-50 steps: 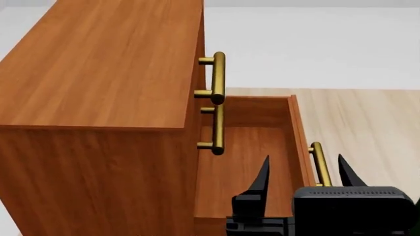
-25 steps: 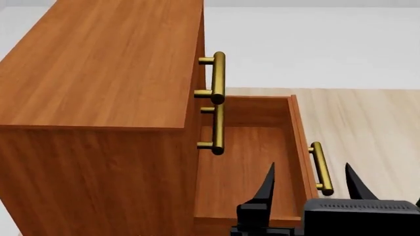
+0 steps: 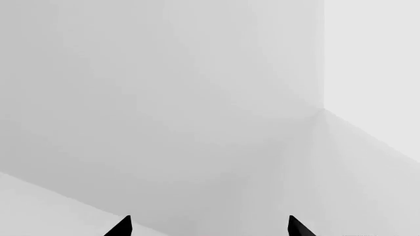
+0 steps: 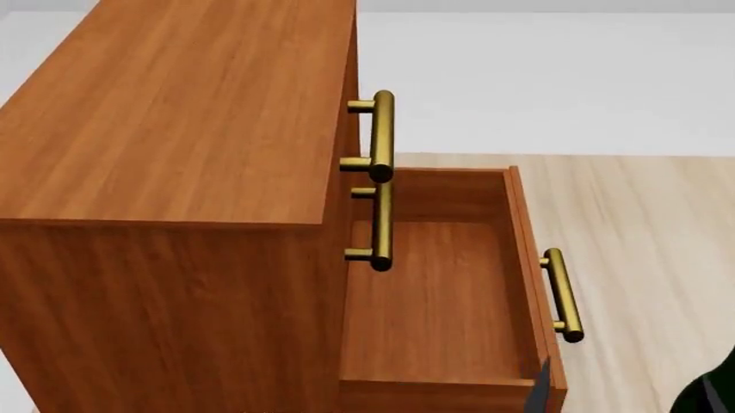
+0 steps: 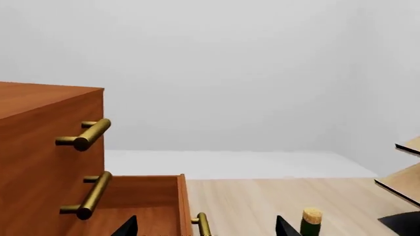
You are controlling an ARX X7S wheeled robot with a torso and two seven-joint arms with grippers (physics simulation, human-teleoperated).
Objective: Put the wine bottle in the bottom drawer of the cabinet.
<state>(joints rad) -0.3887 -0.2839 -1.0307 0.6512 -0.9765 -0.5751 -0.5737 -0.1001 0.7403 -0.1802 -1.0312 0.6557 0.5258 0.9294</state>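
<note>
The cabinet [image 4: 172,172] fills the left of the head view. Its bottom drawer [image 4: 436,292] is pulled open and holds nothing; its brass handle [image 4: 563,292] is on the front. In the right wrist view the drawer [image 5: 144,196] and handle [image 5: 203,226] lie low, and the wine bottle's [image 5: 311,223] cork top and green neck stand on the floor to the right of the drawer. My right gripper [image 5: 206,227] is open and empty, back from the handle; both fingertips show in the head view. My left gripper [image 3: 208,227] is open and empty, facing white walls.
The two upper drawers are shut, with brass handles [image 4: 379,138] jutting over the open drawer. A pale light-wood rack [image 5: 406,167] stands at the right beyond the bottle. Light wood floor [image 4: 643,224] lies right of the drawer. A dark green shape [image 4: 707,391] sits in the head view's corner.
My right gripper has drawn back from around the bottom drawer's handle and dropped almost out of the head view. The drawer stays open.
</note>
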